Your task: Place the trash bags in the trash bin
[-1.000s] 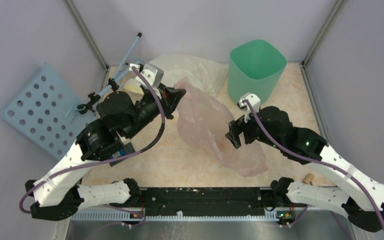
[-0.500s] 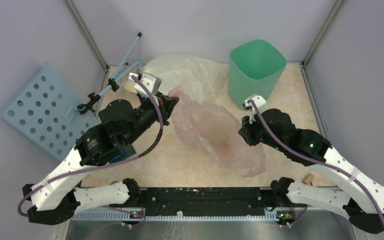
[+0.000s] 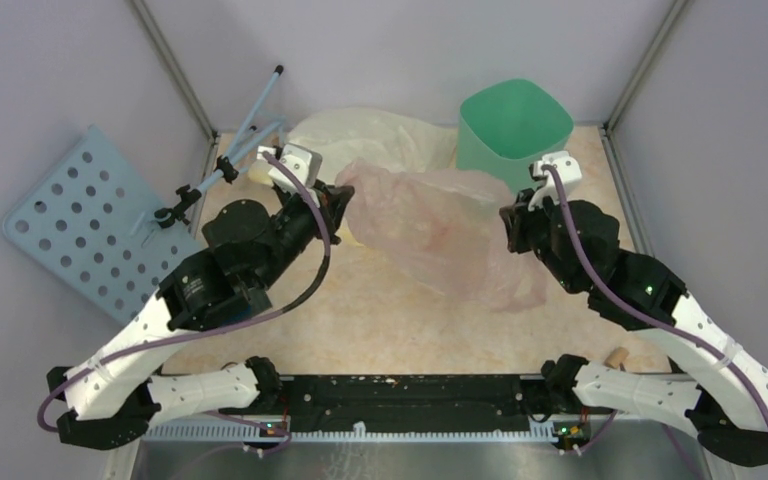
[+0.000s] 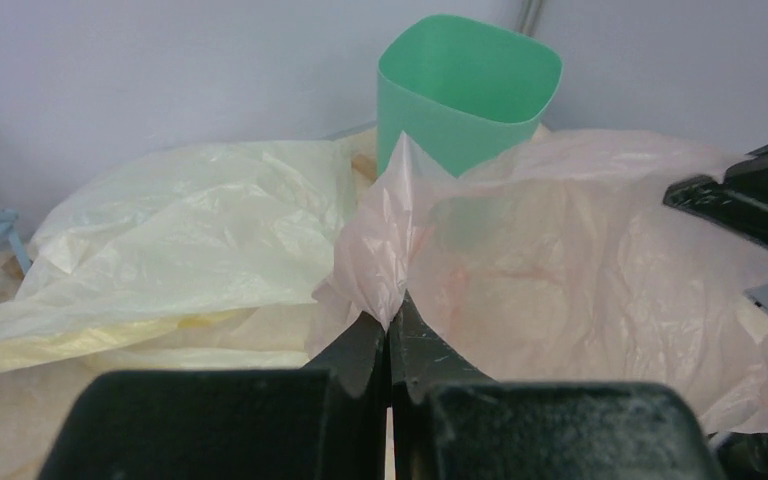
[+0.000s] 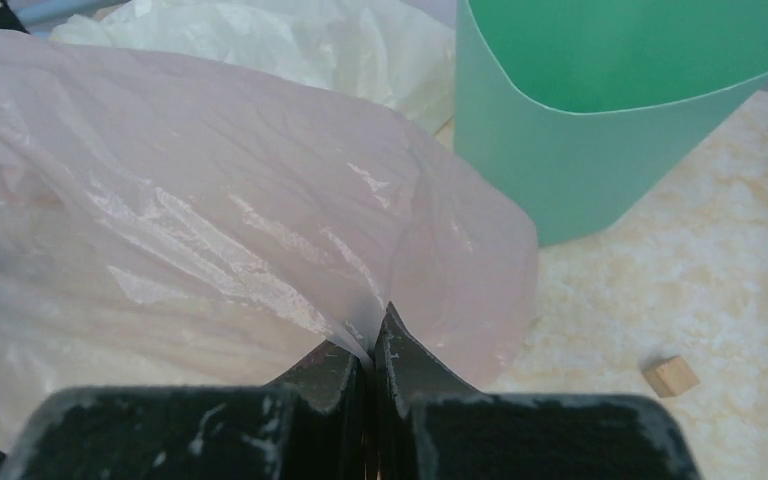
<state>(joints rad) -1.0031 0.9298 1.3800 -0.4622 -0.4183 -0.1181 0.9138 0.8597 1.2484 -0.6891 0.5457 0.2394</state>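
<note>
1. The left arm rises from its base at the near left corner and slants forward and to the right. Its wrist is turned toward the middle of the beige, marbled tabletop (image 3: pixel 360 320).
2. The left gripper (image 3: pixel 343 203) has its two black fingers pressed together. They pinch a puckered edge of the thin, crinkly, translucent pale-pink plastic bag (image 3: pixel 425 222), as the left wrist view shows plainly.
3. The right arm runs from the near right corner forward and to the left, with its elbow bent. Its wrist sits just in front of the mint-green plastic wastebasket with a rounded-square rim (image 3: pixel 513 128).
4. The right gripper (image 3: pixel 509 226) is also clamped tight. A fold of the pink bag's opposite edge is caught between its fingertips.
5. The pink bag hangs stretched between the two grippers. It lies on the near left side of the wastebasket and is not inside it.
6. From above, its far right corner overlaps the bin's near wall. Its lower part sags toward the tabletop below the right gripper.
7. The wastebasket stands upright at the far right of the table with its mouth open.
8. A larger, opaque pale-yellow plastic bag (image 3: pixel 370 135) lies crumpled at the far edge, behind the pink bag and left of the bin.
9. A small tan wooden block (image 5: pixel 671 376) rests on the table near the right arm.
10. A light-blue perforated panel (image 3: pixel 65 215) leans inside the left wall.
</note>
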